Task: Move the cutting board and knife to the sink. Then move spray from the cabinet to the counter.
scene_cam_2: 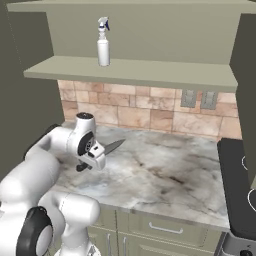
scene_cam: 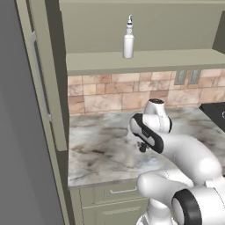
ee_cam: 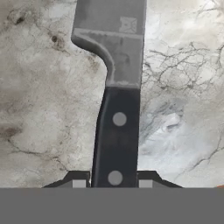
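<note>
Knife (ee_cam: pixel 116 131) in pincer (ee_cam: pixel 113 183) over counter (ee_cam: pixel 39 109)

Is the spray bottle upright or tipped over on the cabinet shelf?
Upright. The spray bottle stands on its base on the cabinet shelf with its trigger nozzle on top, in both base views.

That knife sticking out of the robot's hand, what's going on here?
The white robot arm has its gripper closed on the black handle of the knife and holds it above the marble counter, blade pointing away from the hand. A white spray bottle stands upright on the shelf of the open green cabinet above, untouched.
</note>
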